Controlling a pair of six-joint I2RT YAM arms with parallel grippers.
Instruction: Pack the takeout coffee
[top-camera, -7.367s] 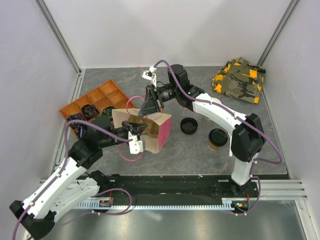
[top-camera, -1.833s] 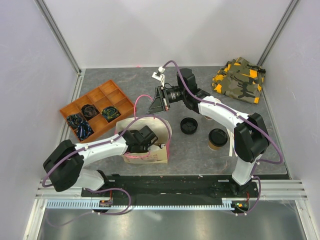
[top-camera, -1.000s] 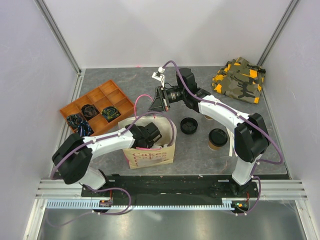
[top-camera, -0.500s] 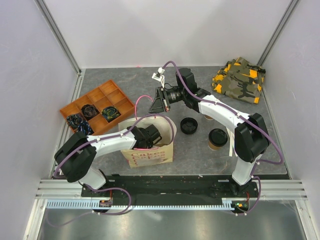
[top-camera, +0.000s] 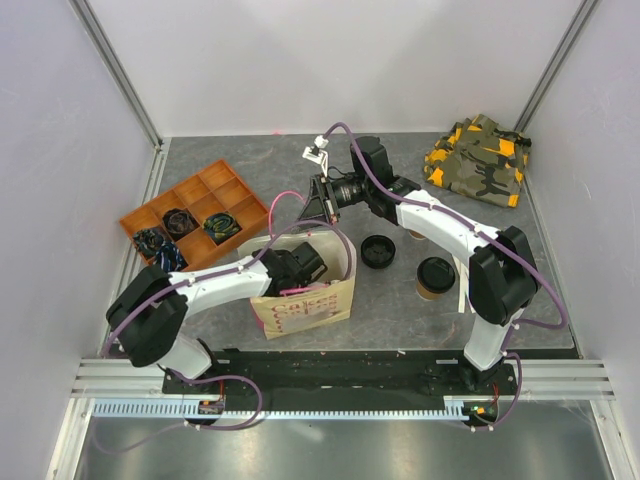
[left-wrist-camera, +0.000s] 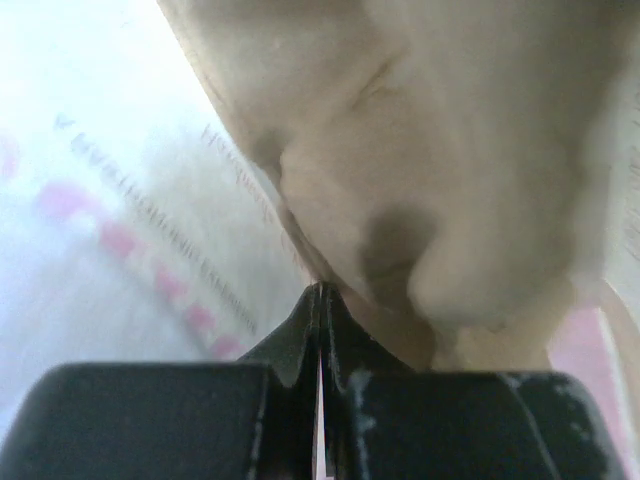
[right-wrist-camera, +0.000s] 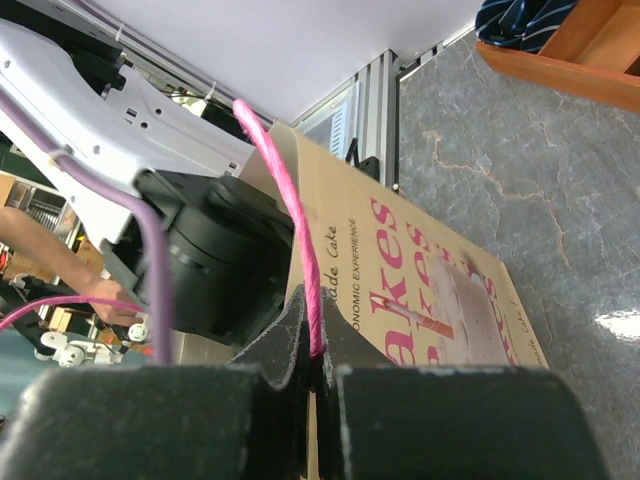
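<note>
A brown paper bag (top-camera: 305, 308) with pink lettering and pink cord handles stands upright, near and left of centre. An orange compartment tray (top-camera: 218, 183) holding dark bundles sits further left. A loose black lid (top-camera: 377, 250) lies just right of the bag. A camouflage cloth (top-camera: 478, 160) lies far right.

Inside bag (top-camera: 305, 305) mouth, left gripper (left-wrist-camera: 320, 292) blocks entry; right gripper (right-wrist-camera: 313, 325) pinches pink handle (right-wrist-camera: 290, 200) just above. Between bag and takeout coffee (top-camera: 436, 277) lies loose lid (top-camera: 377, 250). Passage open along table (top-camera: 400, 322) nearside of takeout coffee.
</note>
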